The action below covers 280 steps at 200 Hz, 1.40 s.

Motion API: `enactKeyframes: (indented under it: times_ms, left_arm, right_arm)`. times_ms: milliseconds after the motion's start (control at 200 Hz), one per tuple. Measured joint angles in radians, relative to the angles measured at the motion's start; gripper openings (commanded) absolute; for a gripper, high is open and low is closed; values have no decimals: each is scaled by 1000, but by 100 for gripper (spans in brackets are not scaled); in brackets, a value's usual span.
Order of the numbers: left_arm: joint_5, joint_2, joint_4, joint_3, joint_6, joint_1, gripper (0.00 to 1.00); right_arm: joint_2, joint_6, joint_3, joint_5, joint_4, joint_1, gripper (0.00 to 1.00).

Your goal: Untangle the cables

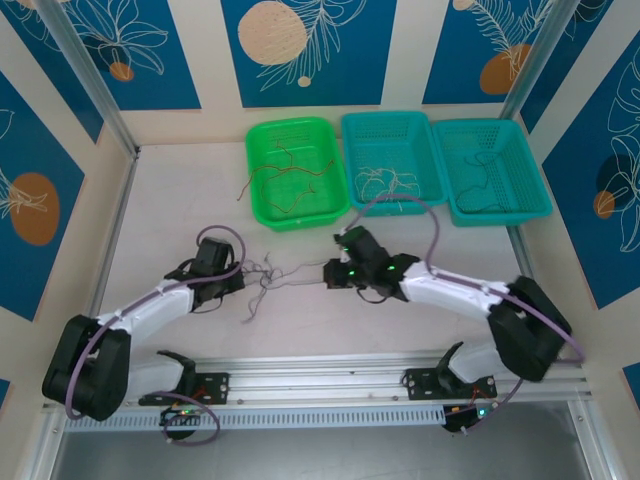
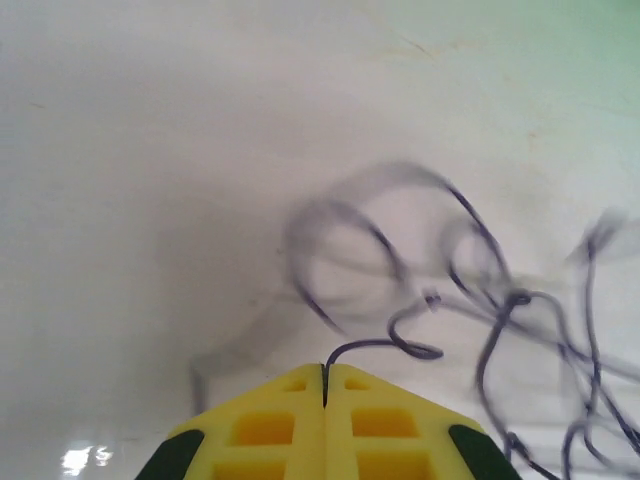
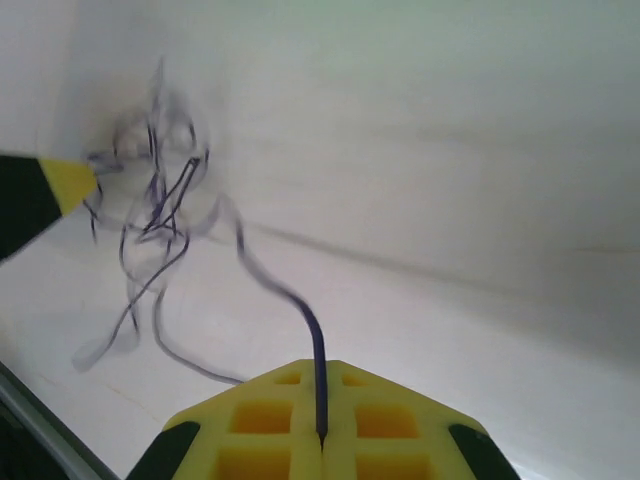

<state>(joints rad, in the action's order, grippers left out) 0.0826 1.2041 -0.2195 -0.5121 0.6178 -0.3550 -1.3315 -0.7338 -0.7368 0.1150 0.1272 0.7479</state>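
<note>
The pulling-apart step is in hand. A small knot of dark cables (image 1: 266, 281) hangs over the tabletop (image 1: 180, 200) at mid-scene, with the left gripper (image 2: 325, 372) at its 9 o'clock and the right gripper (image 3: 320, 372) at its 3 o'clock. Each has its jaws pressed together, pinching a dark strand that runs into the knot. The next move likely calls for drawing the two apart slowly until one wire slips free, then carrying it to the baskets (image 1: 297, 222) at 12 o'clock.
</note>
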Motion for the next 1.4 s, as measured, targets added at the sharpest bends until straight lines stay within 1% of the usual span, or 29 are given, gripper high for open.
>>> enactKeyframes:
  times_ms: [195,280,335,395,575,640,680,715,760,775,795,810,855,900,935,980,1005,1045,1085,1170,1250,1320,1400]
  left_arm:
    - [94,-56,-38,13,0,31,0]
    - [116,-62,-53,19,1,39,0]
    - [128,-65,-60,21,2,42,0]
    - [135,-70,-63,21,3,44,0]
    - [180,-94,-88,16,0,50,1]
    - [210,-95,-100,11,-5,62,1]
    - [228,-95,-109,8,-10,72,3]
    - [238,-94,-115,6,-18,81,7]
    - [236,-94,-115,6,-38,89,20]
    - [234,-94,-114,6,-32,91,23]
    - [225,-94,-113,6,-54,92,25]
    - [219,-94,-110,6,-46,92,25]
    - [185,-97,-102,6,-67,93,26]
    - [156,-113,-91,6,-81,93,31]
    - [150,-132,-86,6,-87,93,41]
    - [146,-174,-80,6,-91,93,57]
    - [145,-201,-79,6,-105,93,63]
    - [134,-250,-72,6,-109,93,69]
    - [110,-294,-58,6,-120,93,73]
    - [-24,-372,23,6,-140,87,83]
    - [-162,-399,155,10,-126,56,86]
    - [-253,-386,253,4,-135,-27,88]
    - [-325,-330,288,-32,-184,-150,88]
  right_arm:
    - [342,-31,85,-44,56,-228,0]
    - [466,-42,100,-80,85,-327,0]
    - [520,-47,100,-113,101,-381,0]
    - [550,-51,99,-145,111,-422,0]
    - [557,-42,62,-201,213,-481,0]
    - [565,-40,35,-229,250,-548,0]
    - [570,-40,14,-259,269,-608,0]
    - [575,-40,-3,-291,277,-667,0]
    - [579,-40,-19,-328,279,-724,0]
    - [582,-40,-24,-344,279,-743,0]
    - [583,-40,-29,-359,279,-756,0]
    - [583,-40,-33,-373,279,-765,0]
    - [582,-39,-41,-412,279,-770,0]
    - [579,-35,-49,-445,281,-766,0]
    - [579,-32,-55,-463,286,-762,0]
    - [578,-30,-63,-480,290,-760,0]
    - [578,-29,-68,-488,290,-760,0]
    - [578,-29,-74,-501,289,-761,0]
    - [578,-29,-79,-522,282,-760,0]
    - [565,-29,-88,-569,257,-738,0]
    - [535,-24,-106,-594,240,-693,0]
    - [521,-21,-113,-598,233,-662,0]
    - [520,-17,-119,-600,233,-646,0]
